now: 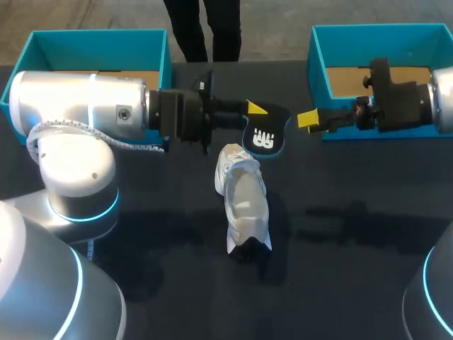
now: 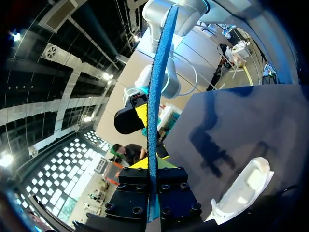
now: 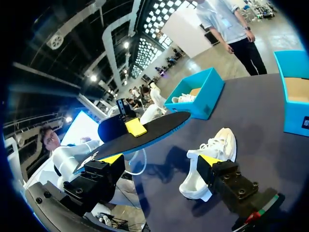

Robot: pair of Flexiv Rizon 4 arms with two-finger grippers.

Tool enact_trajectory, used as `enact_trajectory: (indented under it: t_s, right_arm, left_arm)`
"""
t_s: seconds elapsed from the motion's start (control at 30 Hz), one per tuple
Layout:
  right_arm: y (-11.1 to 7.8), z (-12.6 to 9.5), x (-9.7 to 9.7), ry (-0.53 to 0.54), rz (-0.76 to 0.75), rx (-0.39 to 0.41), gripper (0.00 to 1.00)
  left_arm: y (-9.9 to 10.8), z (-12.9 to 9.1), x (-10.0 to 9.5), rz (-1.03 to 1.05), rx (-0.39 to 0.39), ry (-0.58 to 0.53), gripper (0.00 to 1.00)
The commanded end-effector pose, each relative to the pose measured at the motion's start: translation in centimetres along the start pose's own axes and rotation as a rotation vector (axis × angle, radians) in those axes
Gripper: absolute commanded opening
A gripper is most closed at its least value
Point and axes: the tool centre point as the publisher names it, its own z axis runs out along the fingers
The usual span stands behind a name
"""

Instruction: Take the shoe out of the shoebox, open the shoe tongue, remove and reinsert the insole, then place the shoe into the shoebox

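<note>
My left gripper (image 1: 258,110) is shut on a black insole (image 1: 265,136) and holds it above the table's far middle. In the left wrist view the insole (image 2: 157,87) is edge-on, blue-rimmed, and pinched between my left gripper's (image 2: 152,166) fingers. A white shoe (image 1: 244,202) lies on the dark table just under and nearer than the insole. My right gripper (image 1: 310,119) hovers open a short way right of the insole. In the right wrist view the insole (image 3: 149,133) lies ahead of my right gripper (image 3: 160,159), and the shoe (image 3: 212,154) is near its one finger.
A teal shoebox (image 1: 99,42) stands at the back left behind my left arm. A second teal shoebox (image 1: 318,57) stands at the back right, behind my right gripper. Dark table surface (image 1: 340,269) stretches in front of the shoe.
</note>
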Motion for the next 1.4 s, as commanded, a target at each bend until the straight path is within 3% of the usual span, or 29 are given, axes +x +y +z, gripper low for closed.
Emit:
enact_trajectory:
  t_s: [0.03, 0.53, 0.7, 0.87, 1.13, 1.4]
  right_arm:
    - [0.0, 0.1, 0.1, -0.005, 0.002, 0.003, 1.00]
    - [0.0, 0.1, 0.1, -0.005, 0.002, 0.003, 1.00]
    - [-1.3, -1.5, -1.2, -0.001, -0.128, -0.050, 1.00]
    - [-2.5, -2.8, -2.5, -0.030, -0.290, -0.047, 1.00]
    - [-5.6, -2.7, -4.9, -0.117, -0.503, 0.040, 1.00]
    - [-9.3, -1.6, -6.9, -0.146, -0.557, 0.077, 1.00]
  left_arm:
    - [-0.1, 0.0, 0.0, 0.000, -0.002, 0.001, 0.00]
    - [-0.1, 0.0, 0.0, 0.000, -0.002, 0.001, 0.00]
    - [-0.1, -0.2, 1.7, -0.129, 0.019, -0.030, 0.00]
    - [-0.7, 0.0, 2.7, -0.239, 0.069, -0.095, 0.00]
    - [-0.9, -0.5, 4.8, -0.317, 0.150, -0.139, 0.00]
    - [-0.8, -0.6, 7.4, -0.367, 0.240, -0.134, 0.00]
